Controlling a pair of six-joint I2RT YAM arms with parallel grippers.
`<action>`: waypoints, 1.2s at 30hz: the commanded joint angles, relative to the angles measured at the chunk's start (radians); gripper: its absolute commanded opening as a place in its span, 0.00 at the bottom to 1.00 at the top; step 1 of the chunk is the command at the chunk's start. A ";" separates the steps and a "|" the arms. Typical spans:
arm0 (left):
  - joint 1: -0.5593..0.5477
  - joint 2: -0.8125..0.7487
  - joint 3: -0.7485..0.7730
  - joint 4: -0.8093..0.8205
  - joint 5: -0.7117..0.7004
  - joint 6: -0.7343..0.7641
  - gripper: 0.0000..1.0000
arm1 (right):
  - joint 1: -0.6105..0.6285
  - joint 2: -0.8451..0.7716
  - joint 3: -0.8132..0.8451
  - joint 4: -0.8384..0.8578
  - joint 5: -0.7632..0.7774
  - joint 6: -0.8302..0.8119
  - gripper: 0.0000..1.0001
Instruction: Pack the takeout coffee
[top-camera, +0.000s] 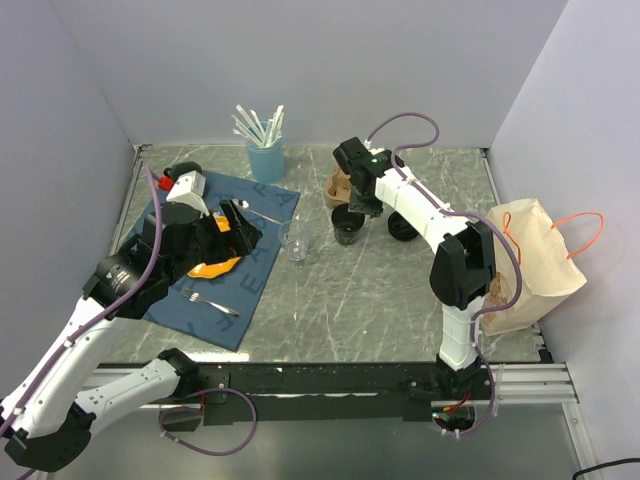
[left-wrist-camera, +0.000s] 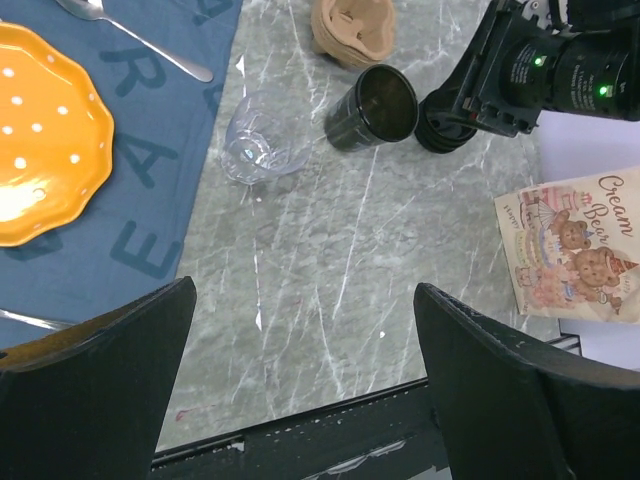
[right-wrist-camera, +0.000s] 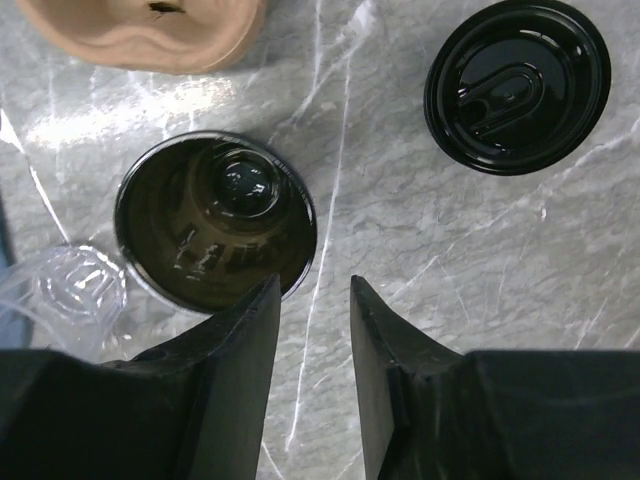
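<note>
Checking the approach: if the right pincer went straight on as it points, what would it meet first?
Probably the rim of the open black cup, just ahead of the right pincer; depth is unclear, so it could slip past onto the marble table.

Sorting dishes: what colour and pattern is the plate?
Plate: orange with white dots; left wrist view.
</note>
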 joint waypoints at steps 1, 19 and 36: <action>-0.002 0.006 0.004 0.013 -0.019 -0.010 0.97 | -0.044 -0.025 -0.015 0.063 -0.029 0.012 0.41; -0.002 0.063 0.027 0.021 -0.013 -0.006 0.97 | -0.097 0.044 0.002 0.102 -0.164 -0.018 0.31; -0.002 0.066 0.015 0.033 -0.022 0.000 0.97 | -0.103 0.058 0.005 0.092 -0.173 -0.037 0.24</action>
